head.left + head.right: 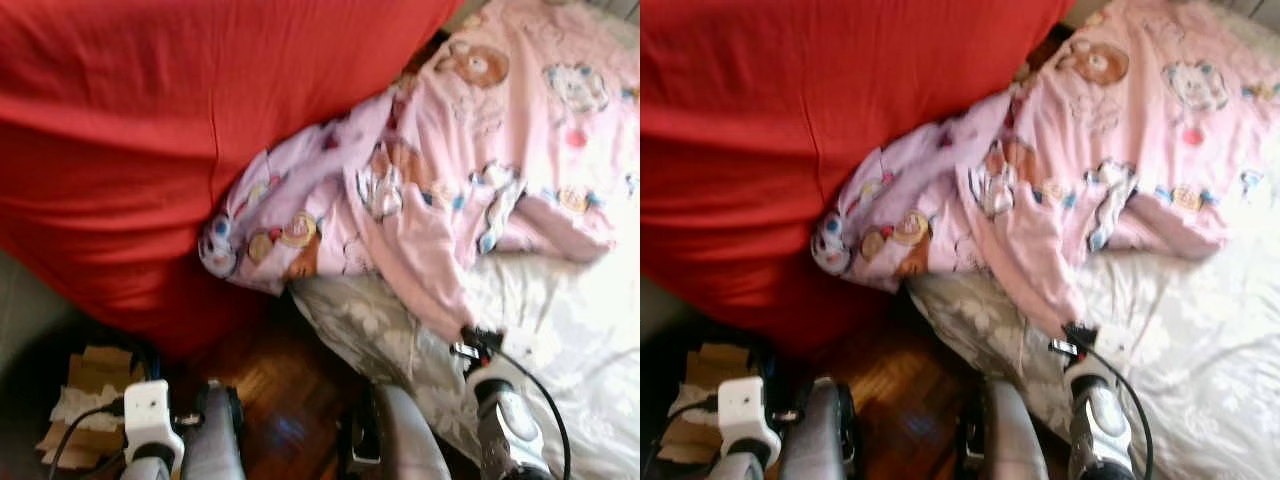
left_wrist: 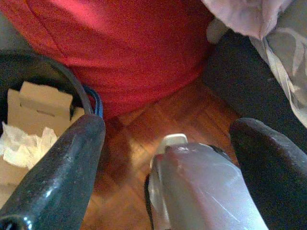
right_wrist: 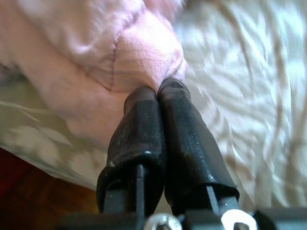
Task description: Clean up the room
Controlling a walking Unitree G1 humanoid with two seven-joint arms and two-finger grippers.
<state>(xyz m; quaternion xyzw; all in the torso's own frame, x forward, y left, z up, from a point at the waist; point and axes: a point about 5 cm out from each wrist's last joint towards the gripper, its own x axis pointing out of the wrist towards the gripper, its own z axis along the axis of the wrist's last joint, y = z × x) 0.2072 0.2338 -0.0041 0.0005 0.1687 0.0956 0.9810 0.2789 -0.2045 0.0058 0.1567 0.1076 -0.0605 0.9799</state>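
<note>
A pink blanket (image 1: 480, 150) printed with cartoon bears lies crumpled across the bed, one end spilling onto the red cover. My right gripper (image 3: 158, 93) is shut on a lower corner of the pink blanket (image 3: 129, 52) at the bed's near edge, where the fabric is pinched between the fingertips. In the head views the right gripper (image 1: 470, 340) sits just below that hanging corner. My left gripper (image 2: 168, 125) hangs open low over the wooden floor, with nothing between its fingers (image 2: 62, 163).
A big red cover (image 1: 150, 120) bulges at the left and back. A white patterned sheet (image 1: 570, 330) covers the bed on the right. A black bin (image 1: 90, 390) holding cardboard and tissue stands at the lower left. Wooden floor (image 1: 280, 390) lies between them.
</note>
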